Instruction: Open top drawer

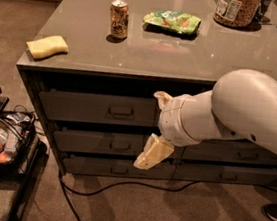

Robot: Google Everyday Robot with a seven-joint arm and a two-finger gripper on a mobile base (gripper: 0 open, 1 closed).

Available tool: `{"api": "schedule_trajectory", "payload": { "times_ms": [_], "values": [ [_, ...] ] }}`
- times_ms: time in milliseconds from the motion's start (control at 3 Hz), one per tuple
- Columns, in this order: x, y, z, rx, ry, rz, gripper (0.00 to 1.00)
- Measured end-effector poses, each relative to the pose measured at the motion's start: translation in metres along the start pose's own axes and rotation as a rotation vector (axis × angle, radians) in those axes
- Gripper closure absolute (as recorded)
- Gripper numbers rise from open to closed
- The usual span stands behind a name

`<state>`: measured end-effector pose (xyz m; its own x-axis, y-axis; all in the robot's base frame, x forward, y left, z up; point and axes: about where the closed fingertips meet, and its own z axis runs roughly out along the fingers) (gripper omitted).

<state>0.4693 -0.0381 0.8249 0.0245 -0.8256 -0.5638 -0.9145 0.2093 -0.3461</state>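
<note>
Below the counter [184, 63], one gripper [150, 129] fronts the top drawer [88, 107] of three.

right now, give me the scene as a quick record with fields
top drawer: shut
handle: centre of the front, nothing gripping it
gripper: open, in front of the drawers, right of the handle
counter: soda can, green bag, yellow sponge, jar
floor: black cable below the drawers

The gripper [152, 128] before top drawer [95, 110]'s right end
</note>
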Motion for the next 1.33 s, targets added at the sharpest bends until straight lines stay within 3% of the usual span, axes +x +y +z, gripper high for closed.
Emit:
{"api": "schedule_trajectory", "payload": {
  "times_ms": [333, 667, 1000, 1333],
  "values": [
    [0.002, -0.005, 0.017, 0.043, -0.064, 0.054, 0.0],
    [0.003, -0.031, 0.033, 0.152, -0.121, 0.124, 0.0],
    [-0.001, -0.048, 0.028, 0.223, -0.135, 0.122, 0.0],
    [-0.004, -0.049, 0.039, 0.213, -0.127, 0.11, 0.0]
  ]
}}
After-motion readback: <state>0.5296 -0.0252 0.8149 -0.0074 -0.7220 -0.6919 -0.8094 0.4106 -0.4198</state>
